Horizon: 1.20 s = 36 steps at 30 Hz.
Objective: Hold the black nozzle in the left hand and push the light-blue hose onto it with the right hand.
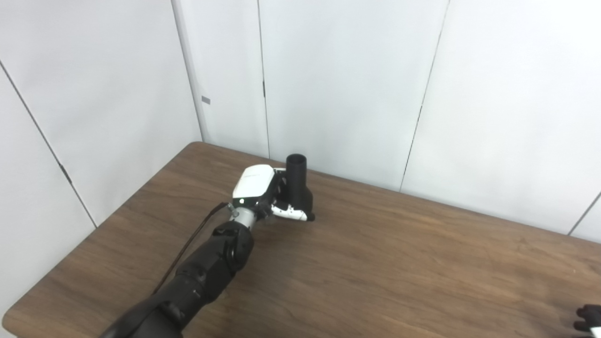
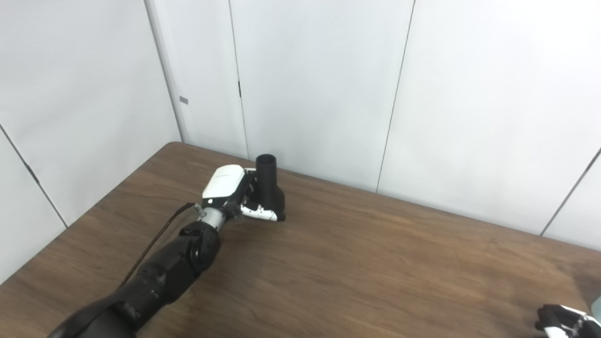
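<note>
1. left hand (image 1: 265,193) is wrapped around the lower body of the black nozzle (image 1: 297,180), far left part of the table (image 1: 399,263); the nozzle stands upright with its open round mouth at the top.
2. right hand (image 2: 566,320) shows only at the bottom right corner, well apart from the nozzle; whether its fingers are apart or closed cannot be told.
3. a pale sliver at the right edge of the right eye view may be the light-blue hose; not certain.
4. judgement: hose not yet on the nozzle; the step in hand is fetching it.
5. to do it well: the left hand should keep the nozzle steady and upright, mouth unobstructed; the right should grasp the hose near its end, line it up with the mouth, then push straight along the axis.
</note>
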Each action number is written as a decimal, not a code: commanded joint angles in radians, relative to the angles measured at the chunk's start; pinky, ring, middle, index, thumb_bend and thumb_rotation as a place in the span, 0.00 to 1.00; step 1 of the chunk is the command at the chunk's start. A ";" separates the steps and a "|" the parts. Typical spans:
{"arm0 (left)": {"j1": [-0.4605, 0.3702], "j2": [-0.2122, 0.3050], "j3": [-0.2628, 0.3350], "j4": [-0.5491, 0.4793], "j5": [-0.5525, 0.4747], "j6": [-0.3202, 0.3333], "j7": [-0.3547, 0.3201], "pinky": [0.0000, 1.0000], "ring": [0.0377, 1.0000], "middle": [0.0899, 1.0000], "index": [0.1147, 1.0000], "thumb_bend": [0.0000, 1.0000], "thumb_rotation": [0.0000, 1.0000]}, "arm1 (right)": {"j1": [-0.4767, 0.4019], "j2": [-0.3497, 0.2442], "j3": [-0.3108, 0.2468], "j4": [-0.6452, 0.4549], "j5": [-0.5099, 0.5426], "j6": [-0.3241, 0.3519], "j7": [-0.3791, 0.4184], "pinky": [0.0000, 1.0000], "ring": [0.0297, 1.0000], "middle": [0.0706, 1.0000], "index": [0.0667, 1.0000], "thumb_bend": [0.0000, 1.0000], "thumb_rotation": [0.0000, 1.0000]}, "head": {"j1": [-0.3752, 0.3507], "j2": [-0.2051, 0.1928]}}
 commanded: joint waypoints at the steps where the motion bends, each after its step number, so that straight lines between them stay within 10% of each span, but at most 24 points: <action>1: 0.054 -0.032 -0.039 0.022 0.008 -0.011 -0.068 0.23 0.35 0.38 0.46 0.50 0.00 | 0.012 -0.001 0.002 -0.025 -0.010 0.011 0.000 0.38 0.52 0.55 0.50 0.76 0.59 | -0.004 0.000; 13: 0.086 -0.026 -0.050 -0.006 0.011 -0.060 -0.042 0.24 0.34 0.39 0.46 0.50 0.00 | 0.025 0.029 0.010 -0.119 -0.013 0.085 -0.002 0.41 0.55 0.57 0.53 0.59 0.53 | -0.068 0.012; 23: 0.171 0.001 -0.031 -0.184 -0.003 -0.085 -0.043 0.21 0.32 0.38 0.47 0.50 0.00 | 0.067 0.098 -0.006 -0.342 0.110 0.246 0.014 0.72 0.78 0.77 0.75 0.18 0.01 | -0.298 0.061; 36: 0.281 -0.016 -0.009 -0.460 -0.007 -0.178 -0.132 0.21 0.31 0.40 0.48 0.49 0.00 | 0.150 0.081 -0.018 -0.401 0.089 0.194 0.027 0.73 0.78 0.77 0.76 0.23 0.00 | -0.457 0.071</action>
